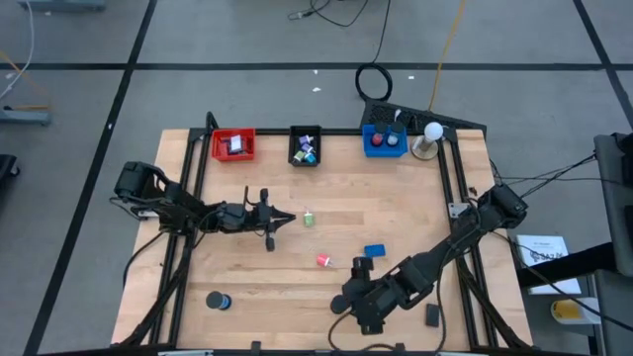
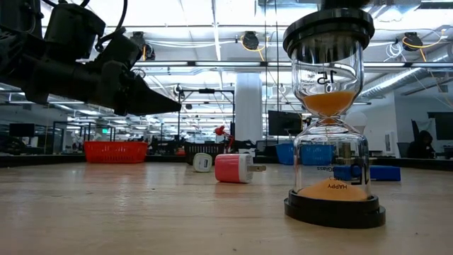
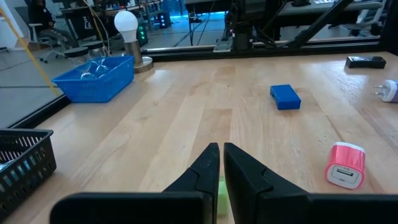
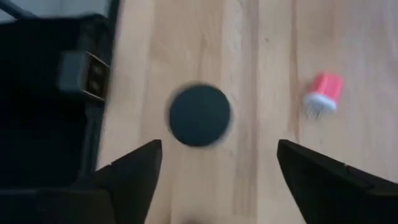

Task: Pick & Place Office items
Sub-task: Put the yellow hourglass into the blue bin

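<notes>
Right gripper (image 4: 217, 165) jaws spread above black disc (image 4: 199, 116), left gripper (image 3: 221, 163) jaws closed, pale wooden table (image 1: 396, 198), open office beyond

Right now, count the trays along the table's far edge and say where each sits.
3. The red tray sits toward the left arm's side, the black tray in the middle, the blue tray toward the right arm's side beside the white bulb lamp. None looks hidden.

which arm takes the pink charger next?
Likely right. The right gripper is open and sits close to the pink charger, which also shows in its wrist view beside a black disc. The left gripper is shut and points at a small green item instead.
</notes>
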Robot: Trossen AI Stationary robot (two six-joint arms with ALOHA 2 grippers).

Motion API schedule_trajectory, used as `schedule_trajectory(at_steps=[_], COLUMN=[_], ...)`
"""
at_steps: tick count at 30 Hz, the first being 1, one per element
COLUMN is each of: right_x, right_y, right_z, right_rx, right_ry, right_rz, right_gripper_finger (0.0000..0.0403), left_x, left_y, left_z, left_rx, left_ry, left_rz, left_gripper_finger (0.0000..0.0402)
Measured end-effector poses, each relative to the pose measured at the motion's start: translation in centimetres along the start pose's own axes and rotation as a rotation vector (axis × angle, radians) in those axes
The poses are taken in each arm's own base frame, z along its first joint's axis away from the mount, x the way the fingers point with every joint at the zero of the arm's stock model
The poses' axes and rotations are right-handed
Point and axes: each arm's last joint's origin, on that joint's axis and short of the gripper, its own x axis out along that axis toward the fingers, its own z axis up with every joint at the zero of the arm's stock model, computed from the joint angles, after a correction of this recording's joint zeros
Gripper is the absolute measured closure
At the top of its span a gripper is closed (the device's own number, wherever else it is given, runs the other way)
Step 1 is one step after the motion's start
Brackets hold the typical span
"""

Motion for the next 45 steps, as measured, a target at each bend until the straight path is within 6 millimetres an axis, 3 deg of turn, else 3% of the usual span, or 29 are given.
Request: schedule_trajectory(at_steps=[8,30,45], right_x=[1.2,5.8,6.5], right_y=[0.5,-2.0,-2.7], right_z=[-0.1,-3.8,-4.3], right_rx=[-0.144,-0.153,-0.146], right_ry=[-0.123,-0.219,-0.278], right_rz=[0.031,0.123,0.176], right_gripper_finger=[0.0065,0.0068,0.0166], left_x=[0.0,0.0,0.0], left_y=[0.0,0.0,0.0], left_z=[-0.3,-0.4,-0.4], left_rx=[0.008,0.013,0.024], left_ry=[0.029,0.04,0.041], left_rz=[-0.001,-0.002,-0.001], left_gripper_finger=[0.0371,0.0371,0.0371])
